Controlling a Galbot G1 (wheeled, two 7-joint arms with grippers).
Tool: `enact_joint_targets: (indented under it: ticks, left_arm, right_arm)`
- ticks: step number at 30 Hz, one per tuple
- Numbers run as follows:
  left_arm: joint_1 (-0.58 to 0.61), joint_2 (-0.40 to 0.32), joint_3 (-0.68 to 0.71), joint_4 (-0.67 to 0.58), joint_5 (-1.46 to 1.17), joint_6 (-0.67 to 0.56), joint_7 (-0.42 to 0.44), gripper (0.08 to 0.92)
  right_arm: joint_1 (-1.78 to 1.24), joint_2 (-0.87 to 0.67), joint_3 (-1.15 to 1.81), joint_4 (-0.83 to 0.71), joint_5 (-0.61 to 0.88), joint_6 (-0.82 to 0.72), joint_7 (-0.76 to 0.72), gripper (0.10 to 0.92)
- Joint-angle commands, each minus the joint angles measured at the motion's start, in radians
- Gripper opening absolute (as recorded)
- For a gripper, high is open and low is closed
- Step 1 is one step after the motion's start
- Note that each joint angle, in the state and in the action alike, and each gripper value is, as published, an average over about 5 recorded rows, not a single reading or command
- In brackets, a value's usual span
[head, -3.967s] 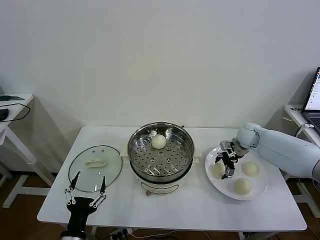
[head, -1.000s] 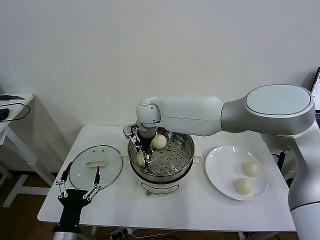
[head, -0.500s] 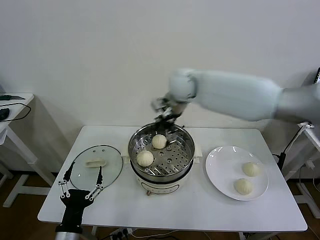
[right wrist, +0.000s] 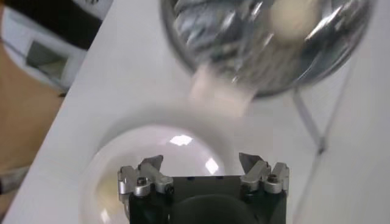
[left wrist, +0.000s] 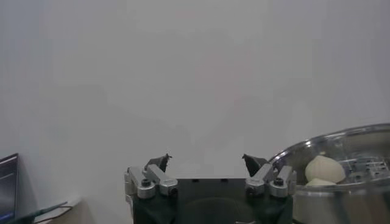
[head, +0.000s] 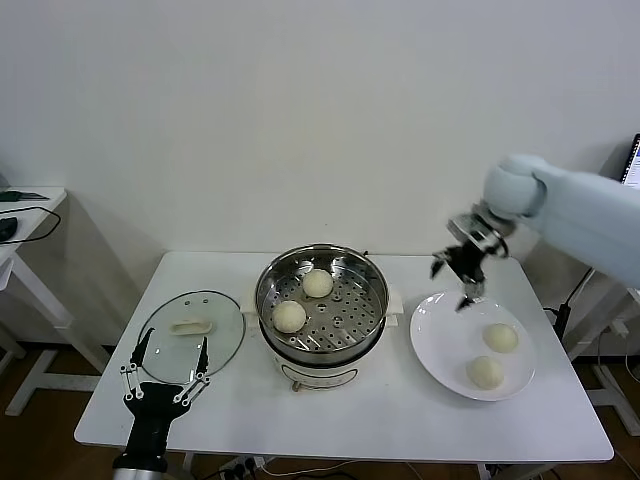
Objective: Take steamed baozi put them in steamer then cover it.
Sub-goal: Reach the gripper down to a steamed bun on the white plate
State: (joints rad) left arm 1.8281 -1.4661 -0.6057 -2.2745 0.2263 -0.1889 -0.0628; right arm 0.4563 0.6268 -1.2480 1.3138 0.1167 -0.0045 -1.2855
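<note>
The steamer [head: 340, 345] stands mid-table with two steamed baozi on its perforated tray, one at the back [head: 318, 283] and one front-left [head: 290, 316]. Two more baozi [head: 501, 338] [head: 486, 372] lie on the white plate [head: 445, 330] to the right. My right gripper [head: 455, 285] hovers open and empty over the plate's far-left edge; its wrist view shows its gripper [right wrist: 201, 163] above the plate [right wrist: 158, 146], the steamer [right wrist: 268, 42] beyond. The glass cover [head: 215, 345] lies flat left of the steamer. My left gripper [head: 176, 338] stands open by the cover's near edge.
In the left wrist view, the left gripper [left wrist: 207, 163] faces the bare wall, with the steamer [left wrist: 341, 152] and a baozi [left wrist: 324, 168] off to one side. A side table [head: 25, 215] stands far left and a laptop [head: 630, 180] far right.
A second ago the right gripper was inside the steamer at the second baozi; it has since lifted away empty and swung right to above the plate. The left arm has barely shifted.
</note>
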Motion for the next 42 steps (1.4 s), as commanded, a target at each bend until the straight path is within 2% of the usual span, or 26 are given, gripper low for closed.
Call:
enact_joint_targets:
  ticks: [1,14,26,29,36,42]
  left_arm:
    - [0.001,-0.003,-0.002,0.012,0.002,-0.001,-0.007,0.823]
    - [-0.015,0.003,-0.03,0.011,-0.016,0.008,-0.007,0.823]
    - [-0.022,0.0,-0.042,0.026,-0.019,0.005,-0.007,0.823]
    - [-0.026,0.002,-0.049,0.031,-0.024,0.005,-0.007,0.823]
    - [-0.026,0.001,-0.049,0.03,-0.026,0.005,-0.007,0.823]
    - [-0.032,0.01,-0.048,0.038,-0.026,0.006,-0.007,0.823]
  right_arm:
    - [-0.22,-0.115,0.075,-0.002,-0.148,0.045,0.022,0.823]
    - [-0.396,-0.094,0.209,-0.047,-0.163,0.0,0.092,0.823]
    - [-0.424,-0.043,0.234,-0.09,-0.174,-0.003,0.125,0.821]
    - [-0.417,-0.035,0.232,-0.092,-0.174,-0.004,0.13,0.796]
    - [-0.392,-0.03,0.219,-0.084,-0.173,-0.004,0.128,0.678]
    - [-0.252,-0.021,0.256,-0.032,-0.186,0.065,0.071,0.644]
